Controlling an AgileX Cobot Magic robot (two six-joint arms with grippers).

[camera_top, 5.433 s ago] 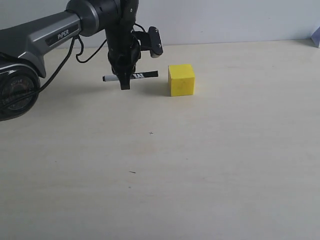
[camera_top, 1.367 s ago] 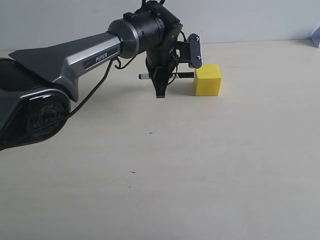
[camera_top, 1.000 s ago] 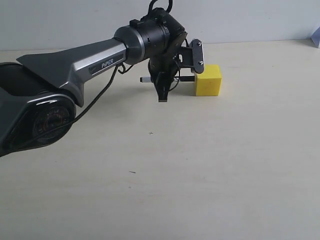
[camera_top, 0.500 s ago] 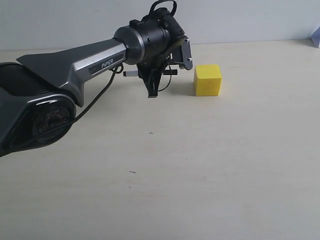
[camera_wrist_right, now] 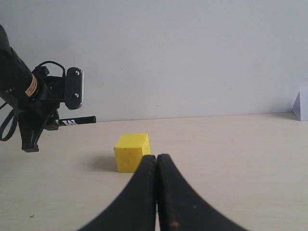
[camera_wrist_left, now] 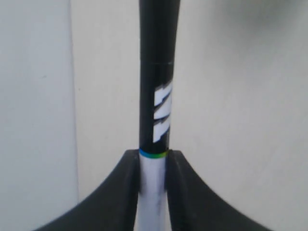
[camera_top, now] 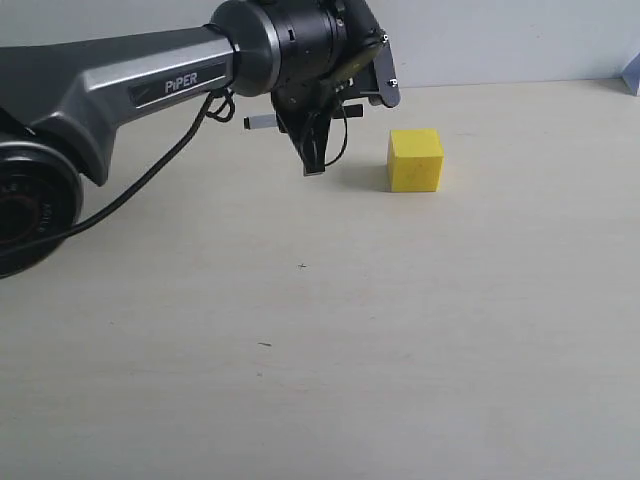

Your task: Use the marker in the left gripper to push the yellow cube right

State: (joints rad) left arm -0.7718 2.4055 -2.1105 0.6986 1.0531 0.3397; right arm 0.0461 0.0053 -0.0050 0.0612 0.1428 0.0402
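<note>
Cube [camera_top: 416, 160] sits on table [camera_top: 400, 330], right of left gripper [camera_top: 313, 165], apart from it; marker [camera_top: 260, 121] held crosswise, above table.

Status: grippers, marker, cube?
Left gripper shut on marker. Right gripper shut, empty. Yellow cube apart from marker, no contact. Nothing between them.

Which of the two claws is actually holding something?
The left gripper: it pinches the marker by its white barrel. The right gripper is closed tight with nothing in it.
</note>
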